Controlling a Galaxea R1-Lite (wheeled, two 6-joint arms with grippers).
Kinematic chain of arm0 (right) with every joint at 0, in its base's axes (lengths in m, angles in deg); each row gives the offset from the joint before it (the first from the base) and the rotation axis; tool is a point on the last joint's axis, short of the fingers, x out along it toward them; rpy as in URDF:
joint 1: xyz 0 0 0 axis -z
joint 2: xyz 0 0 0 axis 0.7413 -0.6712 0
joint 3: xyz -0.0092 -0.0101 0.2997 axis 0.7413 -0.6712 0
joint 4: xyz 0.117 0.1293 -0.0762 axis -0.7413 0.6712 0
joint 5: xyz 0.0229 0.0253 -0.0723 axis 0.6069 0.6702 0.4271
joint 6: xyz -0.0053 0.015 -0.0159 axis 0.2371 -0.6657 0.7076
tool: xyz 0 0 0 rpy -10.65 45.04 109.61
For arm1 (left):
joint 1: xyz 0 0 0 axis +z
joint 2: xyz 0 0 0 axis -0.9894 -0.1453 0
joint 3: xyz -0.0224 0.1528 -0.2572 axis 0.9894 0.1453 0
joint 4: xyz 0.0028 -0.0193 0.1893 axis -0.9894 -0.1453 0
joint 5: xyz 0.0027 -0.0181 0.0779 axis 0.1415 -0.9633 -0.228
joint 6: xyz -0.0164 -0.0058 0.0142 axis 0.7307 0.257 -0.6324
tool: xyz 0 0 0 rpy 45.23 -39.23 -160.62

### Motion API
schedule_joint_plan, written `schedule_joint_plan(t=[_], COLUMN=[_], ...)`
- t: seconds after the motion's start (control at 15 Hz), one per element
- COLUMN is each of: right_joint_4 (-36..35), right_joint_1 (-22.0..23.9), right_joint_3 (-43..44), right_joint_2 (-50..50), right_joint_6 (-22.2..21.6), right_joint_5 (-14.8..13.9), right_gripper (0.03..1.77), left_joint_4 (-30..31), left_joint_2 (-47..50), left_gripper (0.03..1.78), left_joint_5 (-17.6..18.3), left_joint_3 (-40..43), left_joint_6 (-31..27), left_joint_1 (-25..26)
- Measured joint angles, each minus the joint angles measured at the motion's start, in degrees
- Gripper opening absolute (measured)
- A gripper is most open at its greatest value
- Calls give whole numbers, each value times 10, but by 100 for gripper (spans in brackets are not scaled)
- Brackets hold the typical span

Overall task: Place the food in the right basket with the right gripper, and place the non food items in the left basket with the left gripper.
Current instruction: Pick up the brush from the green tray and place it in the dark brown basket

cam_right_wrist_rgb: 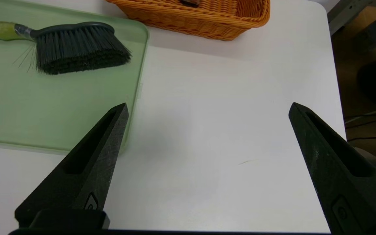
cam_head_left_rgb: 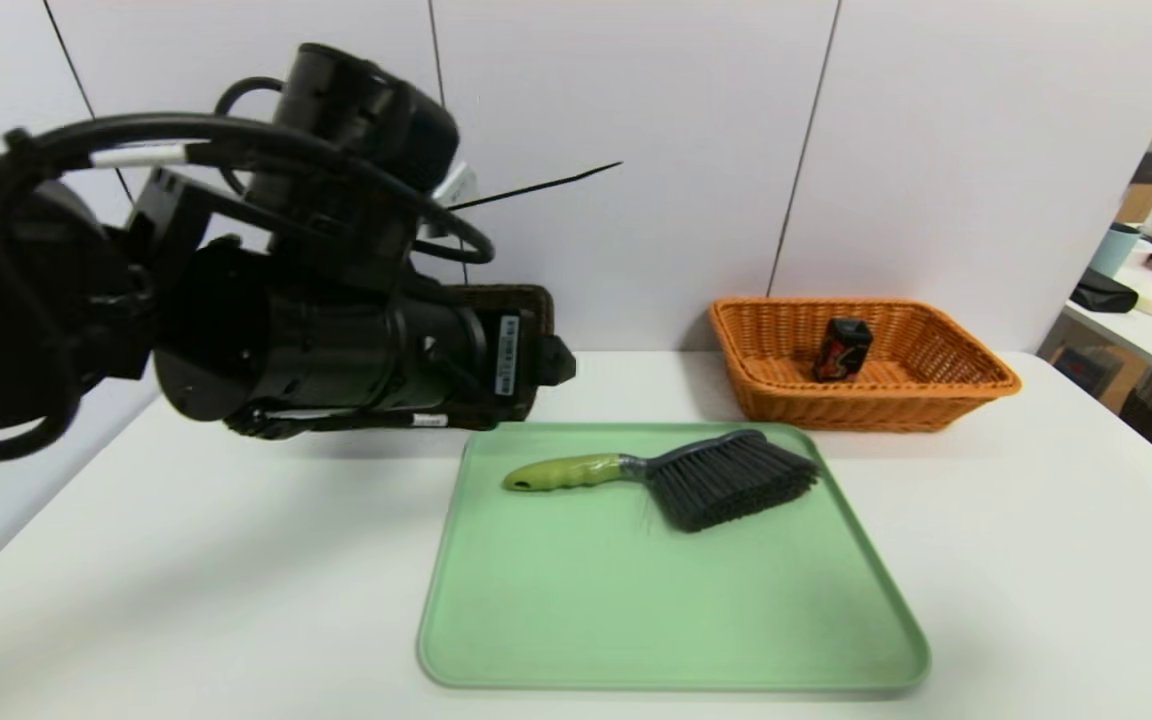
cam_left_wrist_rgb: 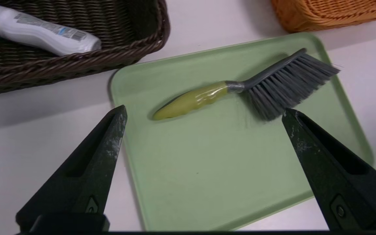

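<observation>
Two baskets are set at the far side of a white table (cam_head_left_rgb: pixel 186 560), with a green tray (cam_head_left_rgb: pixel 676 620) laid nearest the robot at the centre. On the tray's far half a hand brush (cam_head_left_rgb: pixel 676 478) is seen lying flat, its green handle pointing to nine o'clock and its dark bristles to three o'clock. Beyond the tray, at about one o'clock, the orange right basket (cam_head_left_rgb: pixel 936 395) is found, and the black food box (cam_head_left_rgb: pixel 842 350) is seen standing tilted inside it. At about eleven o'clock the dark left basket (cam_left_wrist_rgb: pixel 77 62) is placed, holding the white bottle (cam_left_wrist_rgb: pixel 41 32) on its side; in the head view this basket is largely blocked by the left arm. The left gripper (cam_left_wrist_rgb: pixel 204 112) is held above the far left corner of the tray, aimed toward the brush, its jaws spread wide with nothing between them. The right gripper (cam_right_wrist_rgb: pixel 207 107) is held over bare table at four o'clock of the tray, likewise spread wide and holding nothing.
</observation>
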Motion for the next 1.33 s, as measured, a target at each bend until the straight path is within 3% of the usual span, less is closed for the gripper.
schedule_joint_plan(t=[0.2,0.33,0.6,1.0,1.13,1.33], right_joint_4=[0,0,-1,-3,-5,-6], right_joint_1=[4,5,5,5,5,5], right_joint_3=[-5,-8,-7,-24,-30,-39], right_joint_2=[0,1,3,2,2,2], right_joint_6=[0,0,0,-28,-30,-30], right_joint_5=[-8,-8,-3,23,25,25], right_gripper=[169,169,169,169,169,169], left_joint_4=[-74,-126,-132,-85,-56,-5], left_joint_2=[-58,-88,-113,-156,-169,-180], left_gripper=[169,169,169,169,169,169], left_joint_5=[-4,-5,18,44,79,162], left_joint_3=[-109,-149,-149,-146,-147,-148], left_joint_6=[-8,-45,-184,-271,-309,-373], left_joint_1=[-20,-31,-34,-30,-15,12])
